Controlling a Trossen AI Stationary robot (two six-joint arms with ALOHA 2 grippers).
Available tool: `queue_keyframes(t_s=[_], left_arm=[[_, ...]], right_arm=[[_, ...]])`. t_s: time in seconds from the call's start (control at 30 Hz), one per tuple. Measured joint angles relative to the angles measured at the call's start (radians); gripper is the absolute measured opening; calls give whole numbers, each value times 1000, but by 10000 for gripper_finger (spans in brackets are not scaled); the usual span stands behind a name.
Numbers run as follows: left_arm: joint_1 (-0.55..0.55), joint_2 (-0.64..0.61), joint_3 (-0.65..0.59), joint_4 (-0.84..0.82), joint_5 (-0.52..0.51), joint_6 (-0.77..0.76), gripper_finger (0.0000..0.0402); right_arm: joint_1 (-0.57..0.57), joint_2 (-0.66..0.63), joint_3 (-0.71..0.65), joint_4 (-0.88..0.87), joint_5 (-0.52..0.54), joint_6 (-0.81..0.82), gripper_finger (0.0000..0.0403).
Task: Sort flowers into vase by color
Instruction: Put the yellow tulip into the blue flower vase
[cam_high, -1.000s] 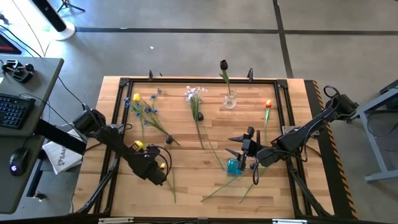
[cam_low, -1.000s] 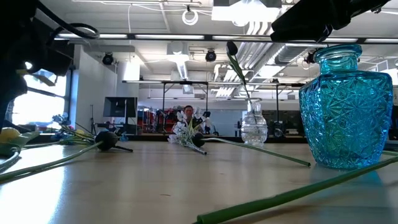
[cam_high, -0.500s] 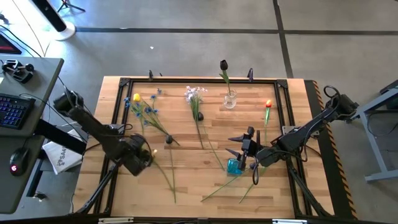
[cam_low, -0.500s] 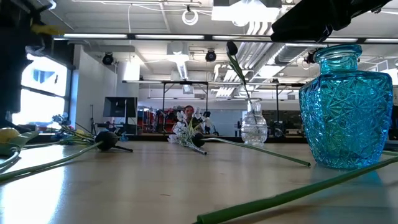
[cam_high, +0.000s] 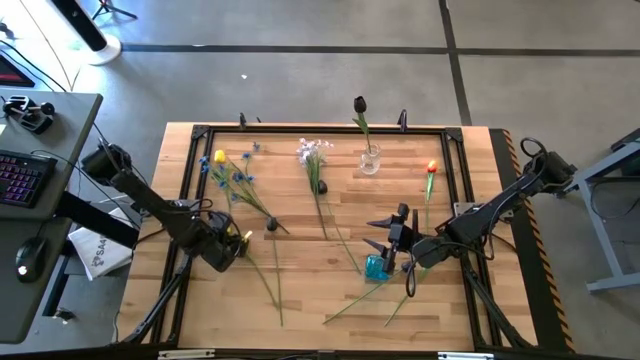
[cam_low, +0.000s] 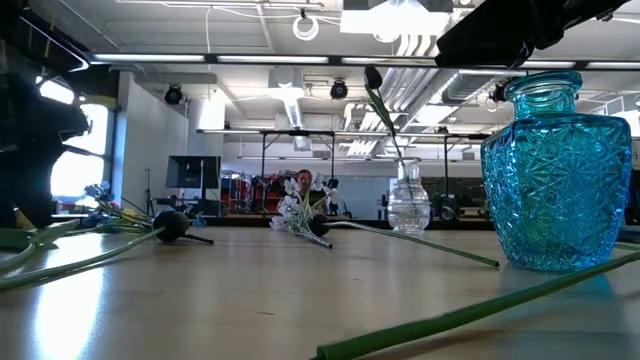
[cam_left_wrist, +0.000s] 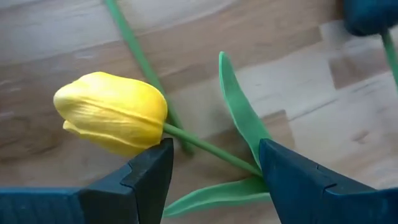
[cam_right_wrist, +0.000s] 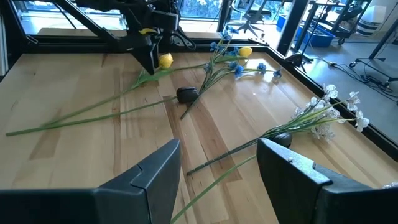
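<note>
My left gripper is open and low over the table's left half. Its fingers stand on either side of the green stem of a yellow tulip, just behind the head. The tulip lies flat on the wood. My right gripper is open and hovers just beyond a blue cut-glass vase. A small clear vase near the far edge holds a near-black flower upright by its stem.
Flowers lie loose on the table: blue sprigs, a second yellow head, a lilac-white spray, two dark heads and an orange-red one. Long stems cross by the blue vase. A black frame rims the table.
My left gripper has moved toward the table's far side, to over the tulip's stem. It has then come down around the stem behind the yellow head. The left arm's elbow has swung out toward the left edge. The tulip has stayed where it lay.
</note>
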Motion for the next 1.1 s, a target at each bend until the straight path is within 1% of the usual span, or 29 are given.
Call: queue_keyframes(t_s=[0.17,0.3,0.5,0.67,0.8,0.9,1.0,1.1], left_arm=[[27,0,-9,-10,22,36,223],[39,0,-9,-13,39,73,201],[38,0,-9,-13,41,92,142],[36,0,-9,-10,43,93,82],[13,0,2,-8,44,92,36],[-10,0,33,-6,44,101,8],[-31,0,83,-6,25,130,5],[-46,0,142,-6,-34,194,6]], right_arm=[[0,0,0,0,0,0,208],[0,0,0,0,0,0,208],[0,0,0,0,0,0,208],[0,0,0,0,0,0,208],[2,0,0,0,-5,0,208],[2,0,0,0,-7,0,208],[2,0,0,0,-8,0,208],[2,3,0,3,-12,9,208]])
